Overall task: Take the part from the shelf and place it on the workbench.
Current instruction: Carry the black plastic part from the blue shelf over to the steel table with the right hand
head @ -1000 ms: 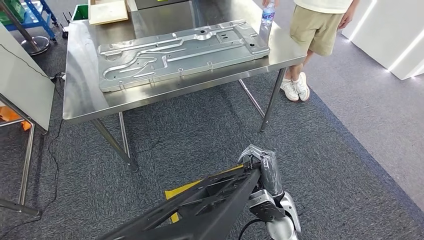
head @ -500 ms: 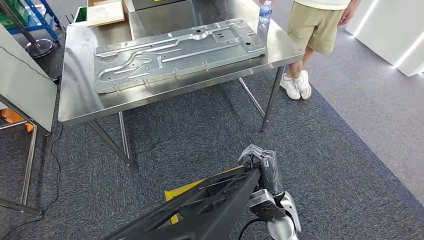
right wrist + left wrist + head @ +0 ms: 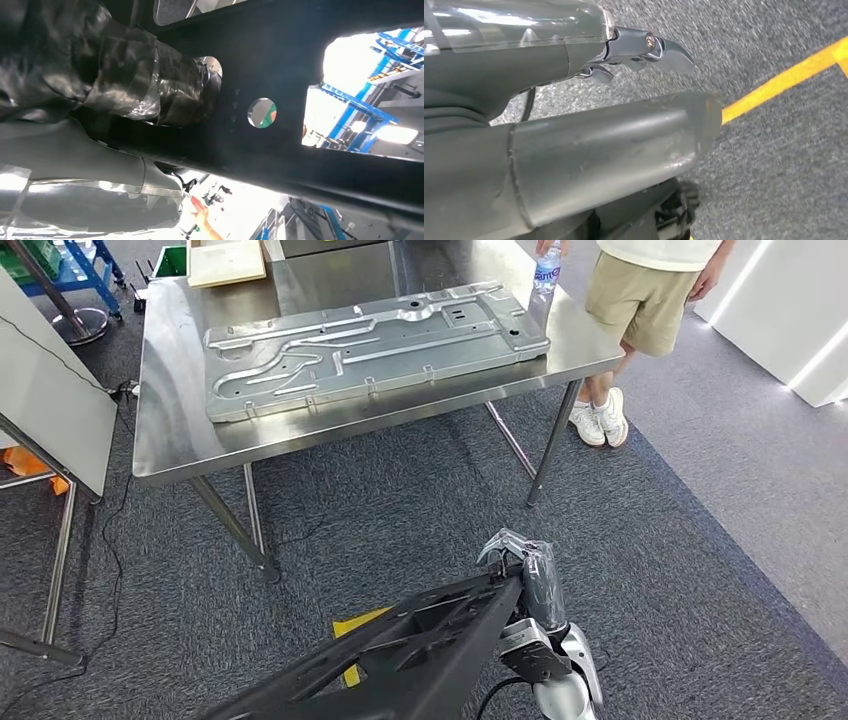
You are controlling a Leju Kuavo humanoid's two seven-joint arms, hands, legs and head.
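A long black frame part (image 3: pixel 420 640) with cut-outs runs from the picture's lower left up to my right hand (image 3: pixel 530 580), which grips its far end low over the carpet. In the right wrist view my wrapped fingers (image 3: pixel 165 90) curl against the black part (image 3: pixel 300 100), beside a round hole. The steel workbench (image 3: pixel 170 440) stands ahead, some way off, with a large silver stamped panel (image 3: pixel 370 345) lying across it. My left hand (image 3: pixel 574 125) hangs over the carpet, open and empty.
A person (image 3: pixel 640 300) in beige shorts stands at the workbench's far right corner beside a water bottle (image 3: pixel 546 270). A grey board on a stand (image 3: pixel 50 410) is at the left. Yellow tape (image 3: pixel 350 625) marks the carpet under the part.
The whole view has shifted a little as the camera moved; the workbench sits slightly further right. My right hand keeps its grip on the black part.
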